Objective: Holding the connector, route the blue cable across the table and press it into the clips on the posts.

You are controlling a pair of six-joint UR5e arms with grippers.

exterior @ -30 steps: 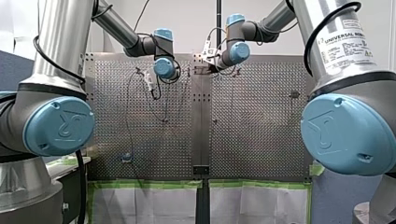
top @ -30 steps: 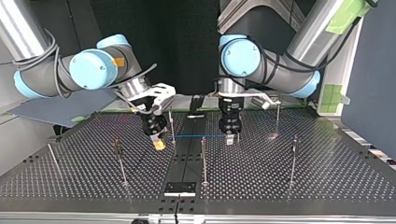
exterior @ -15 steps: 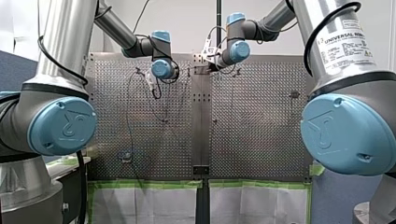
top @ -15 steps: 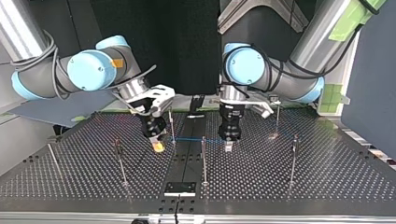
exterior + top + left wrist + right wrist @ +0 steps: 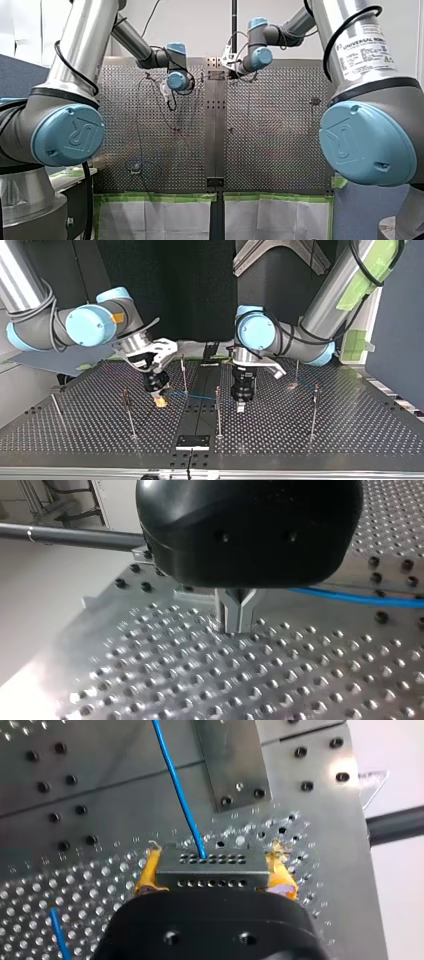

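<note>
In the right wrist view my right gripper (image 5: 214,870) is shut on a grey connector (image 5: 210,871) with rows of holes, clamped between the yellow pads (image 5: 148,872). The blue cable (image 5: 177,785) leaves the connector's top and runs ahead over the metal plate. In the top view my right gripper (image 5: 160,401) hangs low at the left of centre. The cable (image 5: 192,396) runs from it towards the middle post (image 5: 218,410). My left gripper (image 5: 240,405) stands just past that post with its metal fingers (image 5: 235,614) shut and nothing seen between them. The cable (image 5: 355,598) passes beside it.
Thin upright posts stand on the perforated table (image 5: 310,445): one at the top view's left (image 5: 129,412), one at its right (image 5: 314,410), shorter ones further back (image 5: 183,372). A small black plate (image 5: 192,441) sits at the near edge on the central strip.
Both grippers have moved nearer in the top view and slightly to its left. The cable, taut and level between them before, now lies lower and slants towards the middle post.
</note>
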